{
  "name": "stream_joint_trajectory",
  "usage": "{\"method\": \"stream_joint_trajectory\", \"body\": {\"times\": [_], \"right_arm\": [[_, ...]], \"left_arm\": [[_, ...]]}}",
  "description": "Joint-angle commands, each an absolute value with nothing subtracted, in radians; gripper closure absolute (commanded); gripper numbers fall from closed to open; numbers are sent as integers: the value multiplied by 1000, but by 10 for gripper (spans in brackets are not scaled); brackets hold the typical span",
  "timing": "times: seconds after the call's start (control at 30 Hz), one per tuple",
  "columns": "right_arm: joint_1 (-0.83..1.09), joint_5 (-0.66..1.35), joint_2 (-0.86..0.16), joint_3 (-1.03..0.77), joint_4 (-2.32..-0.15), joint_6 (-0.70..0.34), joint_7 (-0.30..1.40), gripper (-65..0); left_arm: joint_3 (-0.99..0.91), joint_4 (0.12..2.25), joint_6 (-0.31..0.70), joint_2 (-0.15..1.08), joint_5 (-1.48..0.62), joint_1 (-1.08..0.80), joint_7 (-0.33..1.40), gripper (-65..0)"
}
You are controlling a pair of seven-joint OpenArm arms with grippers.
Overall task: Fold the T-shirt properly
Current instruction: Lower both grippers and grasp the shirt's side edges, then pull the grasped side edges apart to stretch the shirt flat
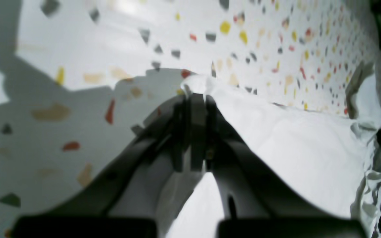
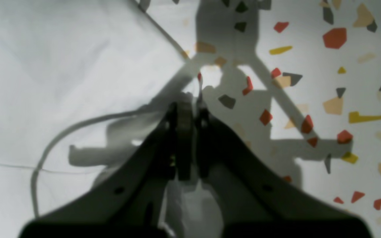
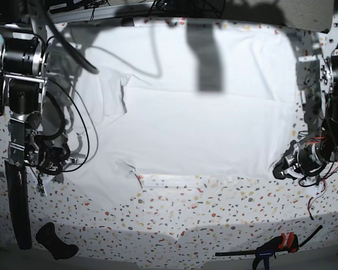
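The white T-shirt (image 3: pixel 203 124) lies spread wide over the speckled table (image 3: pixel 214 208). In the base view my left gripper (image 3: pixel 281 167) sits low at the shirt's right edge. The left wrist view shows it (image 1: pixel 197 97) shut on the T-shirt (image 1: pixel 293 138), with a small fold of cloth bulging at the tips. My right arm (image 3: pixel 22 107) stands at the shirt's left side. In the right wrist view the right gripper (image 2: pixel 190 104) is shut at the edge of the T-shirt (image 2: pixel 61 72), with cloth bunched beneath its fingers. Shadow hides the exact pinch.
A black-and-orange clamp (image 3: pixel 273 247) lies at the table's front right. A black handle-like object (image 3: pixel 56 242) rests at the front left. Loose cables (image 3: pixel 79 140) hang from the right arm over the shirt's left part. Wires also trail beside the left arm (image 3: pixel 321 152).
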State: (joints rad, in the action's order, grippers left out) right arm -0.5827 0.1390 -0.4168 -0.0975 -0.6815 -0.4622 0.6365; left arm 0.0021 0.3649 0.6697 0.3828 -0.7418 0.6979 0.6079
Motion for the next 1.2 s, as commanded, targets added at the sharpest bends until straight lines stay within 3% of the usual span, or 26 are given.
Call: {"method": "stream_joint_trajectory", "body": {"times": [0.0, 0.3, 0.63, 1.17], "right_arm": [[-606, 138, -427, -98, -711, -476, 655, 0], [-585, 221, -427, -98, -926, -640, 725, 0], [-377, 248, -435, -98, -1301, -640, 768, 0], [-13, 243, -538, -119, -1800, -636, 833, 0]], "left_arm": [[1, 396, 682, 397, -761, 731, 591, 0], [1, 541, 683, 409, -761, 715, 710, 0], [-9, 811, 682, 487, -918, 551, 857, 0], [-319, 1398, 682, 497, -980, 181, 1040, 0]]}}
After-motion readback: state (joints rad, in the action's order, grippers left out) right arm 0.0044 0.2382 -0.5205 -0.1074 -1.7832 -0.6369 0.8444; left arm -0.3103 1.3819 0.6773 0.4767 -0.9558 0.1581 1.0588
